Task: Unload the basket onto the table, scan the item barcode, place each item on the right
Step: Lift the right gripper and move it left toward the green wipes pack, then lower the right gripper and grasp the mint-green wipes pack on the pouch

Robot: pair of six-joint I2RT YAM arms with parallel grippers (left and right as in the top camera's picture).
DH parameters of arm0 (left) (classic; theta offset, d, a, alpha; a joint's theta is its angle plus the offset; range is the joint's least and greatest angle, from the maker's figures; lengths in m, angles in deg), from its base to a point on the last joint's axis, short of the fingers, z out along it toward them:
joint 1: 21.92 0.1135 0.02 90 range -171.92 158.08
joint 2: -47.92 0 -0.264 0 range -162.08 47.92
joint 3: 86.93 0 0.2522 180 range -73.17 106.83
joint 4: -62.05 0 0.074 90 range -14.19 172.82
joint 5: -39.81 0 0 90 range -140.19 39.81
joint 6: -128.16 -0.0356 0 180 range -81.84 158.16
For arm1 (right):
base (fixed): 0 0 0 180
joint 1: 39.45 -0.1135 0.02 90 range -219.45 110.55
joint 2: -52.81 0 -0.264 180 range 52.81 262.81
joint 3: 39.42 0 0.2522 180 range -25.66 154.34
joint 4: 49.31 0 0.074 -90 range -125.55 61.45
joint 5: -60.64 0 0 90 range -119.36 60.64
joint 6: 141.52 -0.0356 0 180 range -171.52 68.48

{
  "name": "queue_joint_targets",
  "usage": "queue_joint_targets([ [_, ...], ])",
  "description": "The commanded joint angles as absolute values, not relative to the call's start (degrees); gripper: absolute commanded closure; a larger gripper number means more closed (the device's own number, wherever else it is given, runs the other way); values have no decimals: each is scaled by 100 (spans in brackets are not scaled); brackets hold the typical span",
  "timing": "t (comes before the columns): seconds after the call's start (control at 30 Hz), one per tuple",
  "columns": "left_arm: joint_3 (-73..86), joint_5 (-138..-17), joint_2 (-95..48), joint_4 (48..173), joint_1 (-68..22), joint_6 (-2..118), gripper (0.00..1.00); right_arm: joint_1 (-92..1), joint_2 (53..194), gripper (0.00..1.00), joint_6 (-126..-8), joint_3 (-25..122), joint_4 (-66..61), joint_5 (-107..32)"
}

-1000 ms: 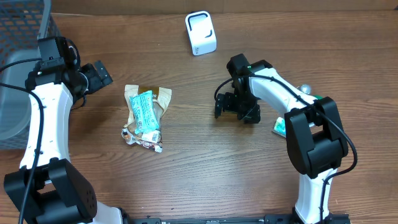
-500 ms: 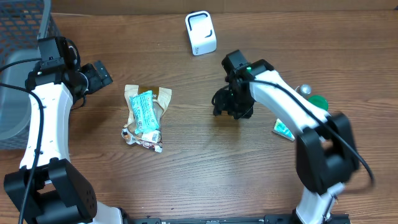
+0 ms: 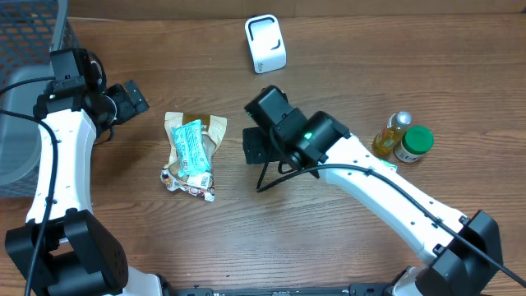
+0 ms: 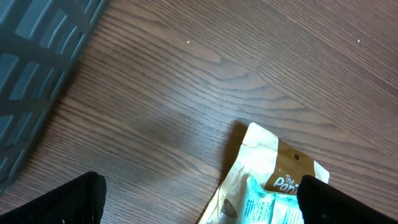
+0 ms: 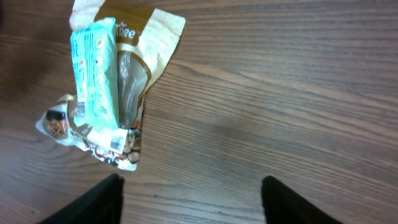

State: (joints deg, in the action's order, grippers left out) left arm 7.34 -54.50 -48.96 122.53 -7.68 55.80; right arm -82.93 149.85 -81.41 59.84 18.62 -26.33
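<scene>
Closest to me, the teal packet lies flat on a tan pouch, left of centre on the tabletop. It's crinkled, and I can't make out a barcode. My right claw hovers just beside it, spread and empty, lined up for a pick, I'd say. The left claw hangs wide apart, clear of the work. Farthest back stands the white scanner.
</scene>
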Motion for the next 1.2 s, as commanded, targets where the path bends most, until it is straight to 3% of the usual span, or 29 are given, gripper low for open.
queue_joint_targets([
  [0.0, 833, -5466, -4909, 12247, -807, 5618, 0, -8289, 15035, 26, -8307, 6006, 1809, -2406],
  [0.47, 833, -5466, -4909, 12245, -807, 5618, 0, -8289, 15089, 9, -8307, 6006, 1803, -2406],
  [0.6, 833, -5466, -4909, 12245, -807, 5618, 0, -8289, 15089, 0, -8307, 6006, 1801, -2403],
  [1.17, 833, -5466, -4909, 12245, -807, 5618, 0, -8289, 15087, 0, -8305, 6006, 1720, -2406],
])
